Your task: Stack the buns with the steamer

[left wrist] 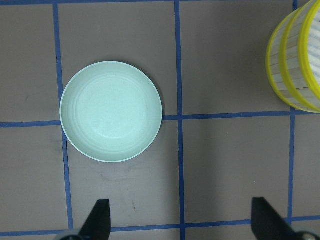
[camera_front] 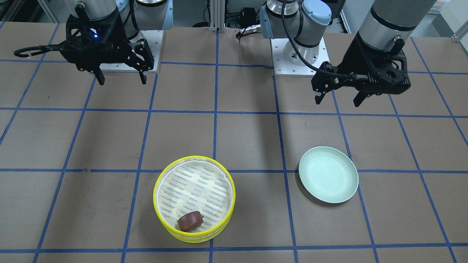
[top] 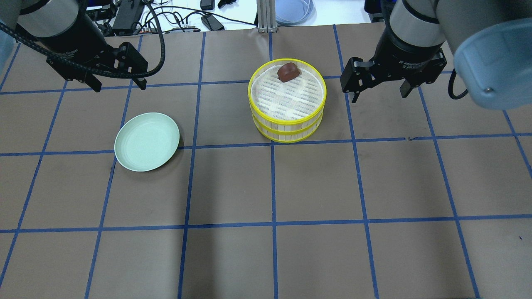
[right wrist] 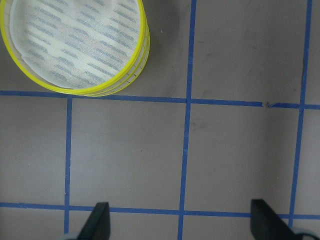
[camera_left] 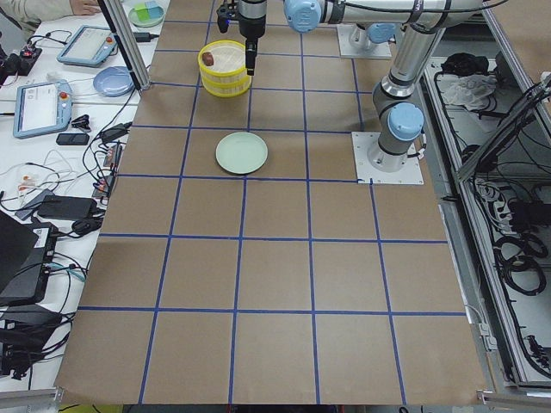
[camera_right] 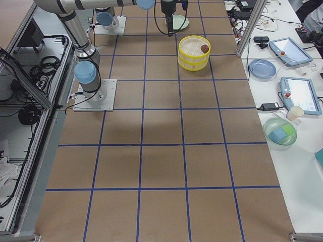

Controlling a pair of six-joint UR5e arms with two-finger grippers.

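1. On the steamer (top: pixel 287 124) you see bright yellow rims and a white, grey-dashed liner (top: pixel 286 94).
2. The bun (top: pixel 288 72) is dark reddish-brown.
3. The plate (top: pixel 146 141) is pale green.
4. Brown table (top: pixel 316 182), blue grid lines.

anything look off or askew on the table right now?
Nothing is spilled or damaged. The two steamer tiers look squarely stacked. Only oddities: the brown bun lies close to the top tier's rim on the side away from the robot, not centred, and no cream bun shows in any view. The green plate is empty.

Reddish-brown bun (top: pixel 288 72) in top tier of stacked yellow-rimmed steamer (top: pixel 286 129)
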